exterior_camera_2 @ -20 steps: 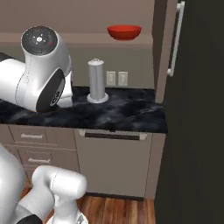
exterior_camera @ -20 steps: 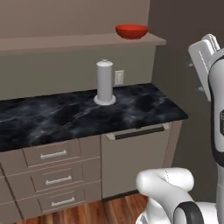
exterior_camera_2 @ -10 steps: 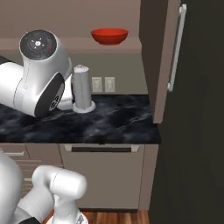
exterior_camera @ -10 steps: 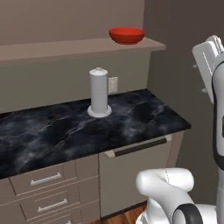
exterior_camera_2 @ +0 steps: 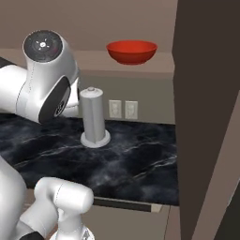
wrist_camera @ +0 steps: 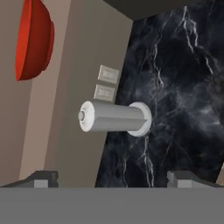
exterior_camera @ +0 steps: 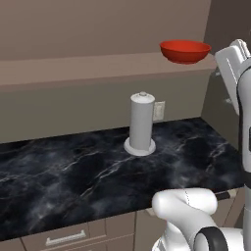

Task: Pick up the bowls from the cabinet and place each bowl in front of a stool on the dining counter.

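The view is rolling sideways here. A red bowl (wrist_camera: 33, 39) is sitting on the taupe ledge (wrist_camera: 13, 109) at upper left, its rim facing left. A grey paper-towel holder (wrist_camera: 114, 118) is standing on the black marble worktop (wrist_camera: 183, 100), appearing horizontal with its base toward the right. Two wall outlets (wrist_camera: 106, 83) are showing on the backsplash just above it. The claw (wrist_camera: 113, 178) is standing wide open, its fingertips (wrist_camera: 41, 178) rising at the bottom corners, holding nothing.
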{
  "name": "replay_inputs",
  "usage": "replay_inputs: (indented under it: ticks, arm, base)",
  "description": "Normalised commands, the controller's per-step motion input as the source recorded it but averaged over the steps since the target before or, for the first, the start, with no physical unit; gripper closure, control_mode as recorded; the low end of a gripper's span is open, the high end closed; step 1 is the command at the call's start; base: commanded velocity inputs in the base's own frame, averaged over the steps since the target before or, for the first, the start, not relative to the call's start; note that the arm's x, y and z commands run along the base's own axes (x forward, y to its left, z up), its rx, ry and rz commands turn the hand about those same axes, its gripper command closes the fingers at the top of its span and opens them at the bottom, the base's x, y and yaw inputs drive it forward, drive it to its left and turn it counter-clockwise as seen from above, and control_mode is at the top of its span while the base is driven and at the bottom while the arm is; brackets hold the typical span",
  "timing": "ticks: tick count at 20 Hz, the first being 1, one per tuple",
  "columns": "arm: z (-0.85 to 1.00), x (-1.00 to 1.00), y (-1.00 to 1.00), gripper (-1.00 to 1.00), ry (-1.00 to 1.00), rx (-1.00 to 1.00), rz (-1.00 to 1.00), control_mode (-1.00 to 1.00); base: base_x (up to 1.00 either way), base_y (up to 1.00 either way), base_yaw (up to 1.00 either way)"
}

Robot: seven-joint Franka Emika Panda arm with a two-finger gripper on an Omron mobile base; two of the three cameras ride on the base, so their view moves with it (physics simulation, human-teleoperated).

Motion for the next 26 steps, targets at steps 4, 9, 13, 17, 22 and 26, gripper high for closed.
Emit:
replay_inputs:
  ticks: [4, 9, 13, 17, 22, 26]
  arm:
    - [0.00, 0.00, 0.00, -1.00, 0.00, 0.00, 0.00, 1.00]
    - [0.00, 0.00, 0.00, -1.00, 0.00, 0.00, 0.00, 1.00]
    - [0.14, 0.00, -0.14, -1.00, -0.12, 0.00, 0.00, -1.00]
    - [0.68, 0.00, -0.42, -1.00, -0.09, 0.00, -0.04, -1.00]
    - [0.55, 0.31, -0.32, -1.00, -0.01, 0.00, -0.06, -1.00]
    - [-0.04, 0.46, -0.25, -1.00, 0.01, 0.01, 0.00, -1.00]
  base:
    - [0.37, -0.17, 0.04]
    - [0.25, -0.15, 0.05]
    - [0.03, -0.05, 0.00]
    - [0.00, 0.00, 0.00]
    - [0.00, 0.00, 0.00]
    - [0.00, 0.00, 0.00]
